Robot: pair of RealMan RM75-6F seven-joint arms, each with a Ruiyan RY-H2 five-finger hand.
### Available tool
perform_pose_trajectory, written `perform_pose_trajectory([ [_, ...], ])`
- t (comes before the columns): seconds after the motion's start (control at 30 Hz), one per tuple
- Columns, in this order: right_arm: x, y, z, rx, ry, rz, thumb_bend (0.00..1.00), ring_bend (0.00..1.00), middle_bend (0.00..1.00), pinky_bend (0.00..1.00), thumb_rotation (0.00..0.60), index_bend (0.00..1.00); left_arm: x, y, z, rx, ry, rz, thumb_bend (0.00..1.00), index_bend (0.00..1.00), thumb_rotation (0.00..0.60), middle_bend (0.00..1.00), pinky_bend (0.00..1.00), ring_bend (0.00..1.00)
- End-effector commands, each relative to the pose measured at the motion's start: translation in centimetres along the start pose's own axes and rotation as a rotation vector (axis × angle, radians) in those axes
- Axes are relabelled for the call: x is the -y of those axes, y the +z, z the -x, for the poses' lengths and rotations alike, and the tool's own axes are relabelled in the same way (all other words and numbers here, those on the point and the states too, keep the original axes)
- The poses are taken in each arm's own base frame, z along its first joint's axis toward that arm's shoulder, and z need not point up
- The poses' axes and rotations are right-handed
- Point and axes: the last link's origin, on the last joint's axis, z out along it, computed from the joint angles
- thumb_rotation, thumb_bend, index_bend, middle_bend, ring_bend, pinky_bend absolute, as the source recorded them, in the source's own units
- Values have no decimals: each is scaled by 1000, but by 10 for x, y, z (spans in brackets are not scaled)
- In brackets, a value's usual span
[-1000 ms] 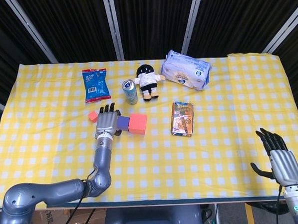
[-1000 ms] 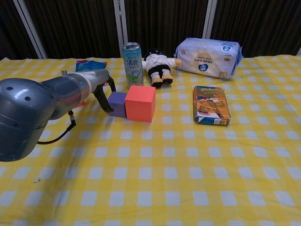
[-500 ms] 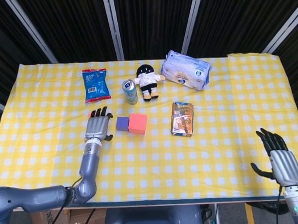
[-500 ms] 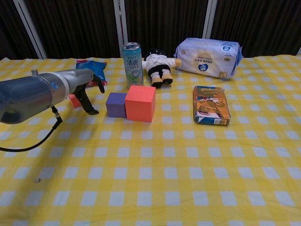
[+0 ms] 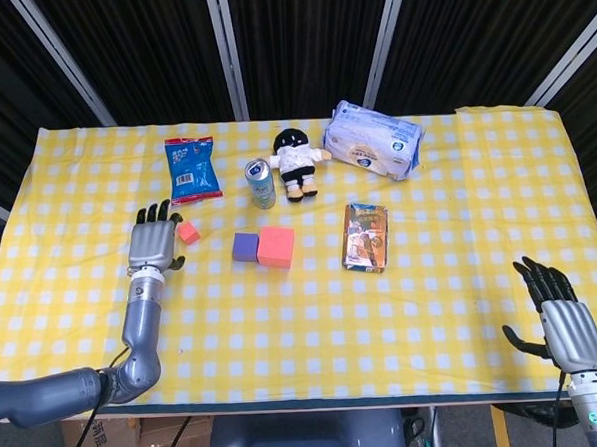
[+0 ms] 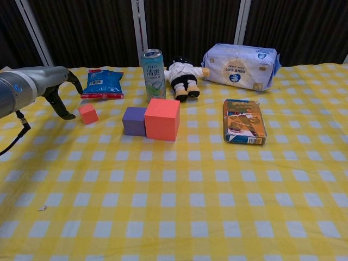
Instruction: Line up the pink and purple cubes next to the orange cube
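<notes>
Now my left hand (image 5: 152, 237) hovers spread and empty just left of the pink cube (image 5: 187, 231); purple cube (image 5: 245, 247) already touches the orange cube (image 5: 276, 247), so pink needs sliding alongside next

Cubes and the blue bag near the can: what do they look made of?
Pink cube, purple cube and orange cube: matte, evenly coloured faces with no glare and crisp edges, so likely foam or painted wood; the look leaves it open. Blue bag: glossy printed plastic film, judging by its crinkles, highlights and sealed edges.
</notes>
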Motion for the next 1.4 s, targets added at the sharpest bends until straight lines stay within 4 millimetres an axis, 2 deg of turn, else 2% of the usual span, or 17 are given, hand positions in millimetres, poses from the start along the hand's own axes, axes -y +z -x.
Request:
perform_pose_trajectory([
  [0.03, 0, 0, 0, 1, 0, -1, 344, 0, 0, 0, 600, 0, 9, 11, 1, 14, 9, -21, 297, 234, 600, 0, 0, 0],
  [0.37, 0, 1, 0, 4, 6, 3, 345, 0, 0, 0, 600, 0, 9, 34, 2, 25, 52, 41, 297, 235, 600, 0, 0, 0],
  [0.77, 0, 1, 0, 8, 12, 3, 344, 0, 0, 0, 600, 0, 4, 40, 12, 41, 54, 1, 297, 259, 600, 0, 0, 0],
  [0.97, 0, 0, 0, 9, 13, 3, 344, 0, 0, 0, 600, 0, -3, 42, 15, 49, 36, -11, 359, 264, 600, 0, 0, 0],
  [1.4, 1, -1, 0, 7, 16, -4, 344, 0, 0, 0, 600, 0, -8, 44, 18, 57, 14, -40, 368, 298, 600, 0, 0, 0],
])
